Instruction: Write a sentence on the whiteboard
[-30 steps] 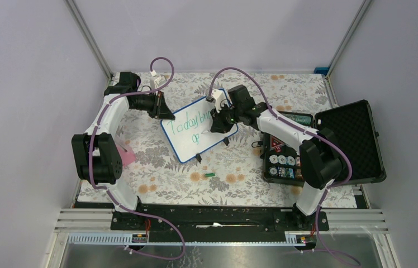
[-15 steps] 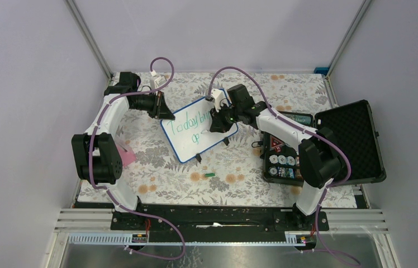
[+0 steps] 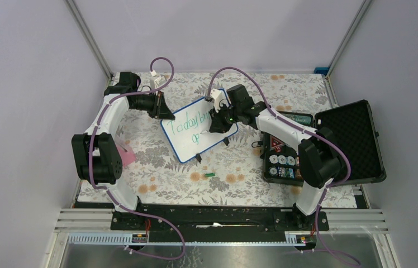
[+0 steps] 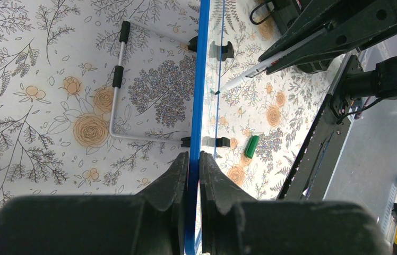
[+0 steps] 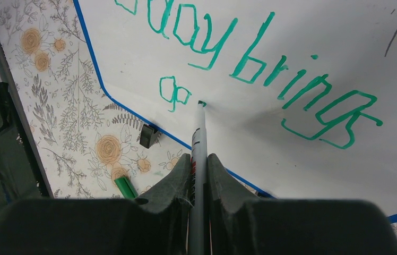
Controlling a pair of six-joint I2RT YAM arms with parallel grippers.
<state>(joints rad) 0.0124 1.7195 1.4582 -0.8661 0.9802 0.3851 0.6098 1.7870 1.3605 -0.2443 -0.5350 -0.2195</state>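
Both arms outstretched, left gripper (image 4: 193, 157) and right gripper (image 5: 199, 159) closed.

Top view: tail of the sentence (image 3: 190, 125) lost behind right fingers (image 3: 218, 124); second line too small to read. Right wrist view: first letter clipped by top edge, whiteboard (image 5: 313, 32) running off top and right, rear of marker (image 5: 199, 133) buried between fingers. Left wrist view: whiteboard edge-on, writing face unreadable. Contents of black case (image 3: 352, 139) too small to name

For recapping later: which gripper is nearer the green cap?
Right. The right gripper holds the marker at the board, just beyond the cap; the left gripper clamps the board's left corner.
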